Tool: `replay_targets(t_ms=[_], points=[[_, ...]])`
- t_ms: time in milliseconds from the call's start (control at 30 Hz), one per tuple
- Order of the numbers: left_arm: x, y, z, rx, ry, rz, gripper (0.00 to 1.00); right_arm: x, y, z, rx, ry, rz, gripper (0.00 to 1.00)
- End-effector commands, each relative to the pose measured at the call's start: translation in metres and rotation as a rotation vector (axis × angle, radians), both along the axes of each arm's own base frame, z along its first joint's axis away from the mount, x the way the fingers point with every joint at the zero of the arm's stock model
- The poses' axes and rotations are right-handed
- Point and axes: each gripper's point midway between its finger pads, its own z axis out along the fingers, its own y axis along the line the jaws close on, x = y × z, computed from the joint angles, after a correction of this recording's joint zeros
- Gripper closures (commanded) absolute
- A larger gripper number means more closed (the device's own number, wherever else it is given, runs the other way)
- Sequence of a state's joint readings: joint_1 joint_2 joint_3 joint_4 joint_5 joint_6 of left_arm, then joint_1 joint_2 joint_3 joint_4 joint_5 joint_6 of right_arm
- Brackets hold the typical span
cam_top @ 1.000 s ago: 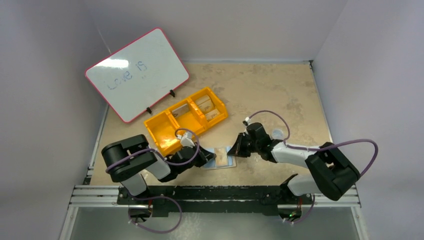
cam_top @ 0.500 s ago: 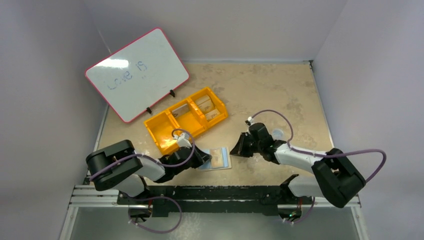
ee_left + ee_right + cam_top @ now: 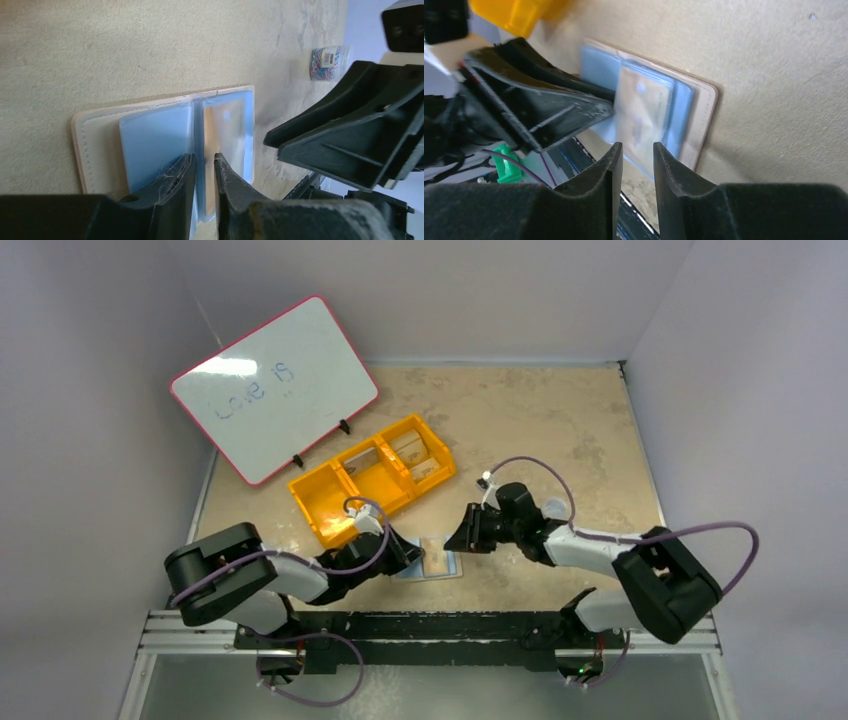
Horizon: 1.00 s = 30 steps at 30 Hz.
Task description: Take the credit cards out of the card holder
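Top view: card holder [image 3: 437, 562] open flat on surface [image 3: 520, 420], between left pincer [image 3: 412, 558] and right pincer [image 3: 462, 540]. Likely one steadies, other draws.

Left wrist: left pincer slightly parted over holder's fold, clamping nothing visible. Tan credit card [image 3: 212, 125] sleeved just ahead of tips.

Right wrist: right pincer narrowly parted, empty. Card just beyond tips, lined up for pull.

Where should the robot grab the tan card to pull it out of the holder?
Probably its thin edge nearest the right gripper, coming in low from that side: the tan card lies flat in the open card holder, so its faces can't be pinched from above.
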State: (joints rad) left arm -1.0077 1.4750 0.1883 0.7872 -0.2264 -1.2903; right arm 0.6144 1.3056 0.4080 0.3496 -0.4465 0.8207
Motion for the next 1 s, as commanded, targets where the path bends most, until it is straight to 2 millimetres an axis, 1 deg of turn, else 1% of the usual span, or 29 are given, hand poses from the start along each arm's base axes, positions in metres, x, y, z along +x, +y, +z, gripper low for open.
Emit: replay_targets(t_ms=[0, 167, 233, 300, 333, 400, 467, 500, 567, 633, 700, 800, 900, 967], points=[[0.006, 0.013, 0.001, 0.099, -0.022, 0.031, 0.78, -0.003, 0.01, -0.006, 0.02, 0.017, 0.073, 0.68], [0.007, 0.026, 0.008, 0.158, -0.037, 0.053, 0.78, -0.006, 0.012, -0.021, 0.005, 0.053, 0.09, 0.67], [0.007, 0.028, 0.009, 0.167, -0.037, 0.052, 0.77, -0.005, 0.015, -0.02, 0.022, 0.05, 0.097, 0.68], [0.006, 0.029, 0.008, 0.17, -0.035, 0.053, 0.77, -0.001, 0.014, -0.017, 0.008, 0.031, 0.078, 0.68], [0.006, 0.028, 0.01, 0.165, -0.036, 0.051, 0.77, 0.003, 0.012, -0.016, -0.015, 0.018, 0.057, 0.68], [0.006, 0.029, 0.012, 0.162, -0.039, 0.052, 0.77, 0.008, 0.001, -0.016, -0.086, 0.012, 0.01, 0.67], [0.008, 0.028, 0.017, 0.167, -0.052, 0.048, 0.77, 0.014, -0.004, -0.005, -0.105, -0.025, -0.017, 0.66], [0.008, 0.028, 0.019, 0.175, -0.058, 0.047, 0.77, 0.015, -0.003, 0.003, -0.095, -0.047, -0.021, 0.65], [0.011, 0.028, 0.028, 0.187, -0.077, 0.043, 0.77, 0.014, 0.0, 0.014, -0.065, -0.065, -0.005, 0.64], [0.015, 0.026, 0.04, 0.197, -0.1, 0.04, 0.75, 0.01, 0.005, 0.018, -0.03, -0.058, 0.019, 0.63], [0.017, 0.027, 0.046, 0.21, -0.112, 0.045, 0.73, 0.007, 0.01, 0.016, -0.009, -0.036, 0.041, 0.63], [0.015, 0.035, 0.044, 0.253, -0.101, 0.053, 0.72, 0.002, 0.016, 0.006, 0.0, -0.006, 0.068, 0.63], [0.012, 0.048, 0.031, 0.31, -0.07, 0.074, 0.72, -0.006, 0.028, 0.0, 0.019, 0.014, 0.123, 0.63], [0.01, 0.056, 0.022, 0.345, -0.053, 0.086, 0.72, -0.006, 0.03, -0.007, 0.001, 0.028, 0.126, 0.63]])
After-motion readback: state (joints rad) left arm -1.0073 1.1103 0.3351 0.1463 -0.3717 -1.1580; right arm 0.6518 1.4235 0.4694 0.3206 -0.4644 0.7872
